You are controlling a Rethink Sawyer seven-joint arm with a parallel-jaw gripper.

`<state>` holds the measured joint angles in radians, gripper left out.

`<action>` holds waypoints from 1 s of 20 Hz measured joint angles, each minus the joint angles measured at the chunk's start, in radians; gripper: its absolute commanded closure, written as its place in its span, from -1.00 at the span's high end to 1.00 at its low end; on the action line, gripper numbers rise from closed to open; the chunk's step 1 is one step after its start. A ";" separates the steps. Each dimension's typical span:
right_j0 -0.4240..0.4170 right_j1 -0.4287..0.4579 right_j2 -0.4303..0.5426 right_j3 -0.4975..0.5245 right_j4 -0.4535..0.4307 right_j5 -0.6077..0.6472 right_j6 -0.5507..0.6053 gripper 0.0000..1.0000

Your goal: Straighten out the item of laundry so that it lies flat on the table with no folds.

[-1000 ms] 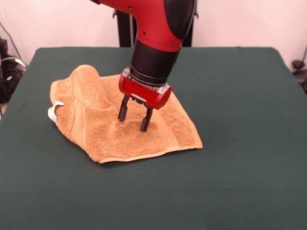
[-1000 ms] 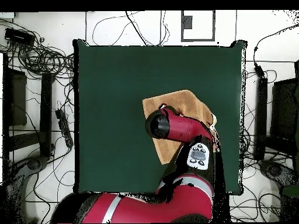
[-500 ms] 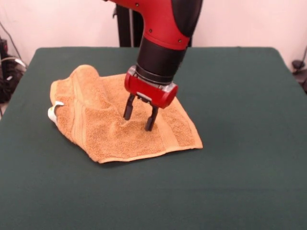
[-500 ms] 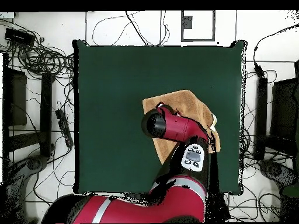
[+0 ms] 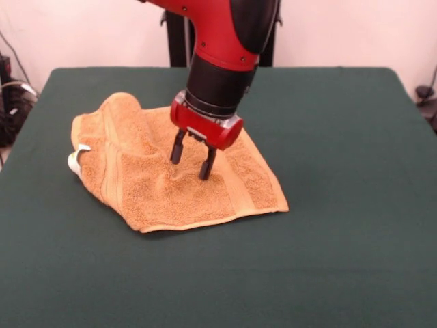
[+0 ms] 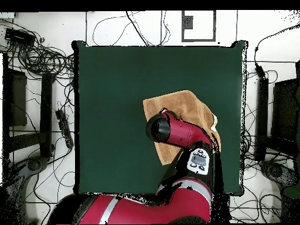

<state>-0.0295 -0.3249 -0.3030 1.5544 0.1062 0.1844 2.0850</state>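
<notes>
The orange-tan towel (image 5: 174,167) lies on the green bench (image 5: 341,205), toward nine o'clock of the bench's middle in the front view. It is soft terry, light and limp by the look of it, so it should drape and bunch rather than slide as one piece, and it will likely cling a little to the felt-like bench top. The side toward three o'clock lies fairly flat out to a pointed corner (image 5: 281,205). The side toward nine o'clock is doubled over, with a rounded hump (image 5: 121,104) at about eleven o'clock and a white care tag (image 5: 77,161) sticking out at the nine o'clock edge. A shallow wrinkle sits in the middle. The best place to take hold would probably be the folded edge or the corner near the tag, pinching only the upper layer, since a pinch in the flat middle would merely raise a peak.

The gripper (image 5: 190,157) hangs over the towel's middle. The jaws are spread apart, holding nothing, with their tips at or just above the pile; whether they touch is hard to tell. The red and black arm (image 5: 225,48) comes down from twelve o'clock, wrist tilted slightly. In the overhead view the arm (image 6: 176,132) covers much of the towel (image 6: 176,101).
</notes>
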 measured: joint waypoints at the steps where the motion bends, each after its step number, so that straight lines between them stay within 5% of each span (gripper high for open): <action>1: -0.001 0.000 0.000 0.003 0.000 0.000 0.000 1.00; 20: -0.052 0.018 0.061 0.006 0.001 -0.081 0.000 1.00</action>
<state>-0.0817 -0.3073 -0.2420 1.5602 0.1075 0.1037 2.0850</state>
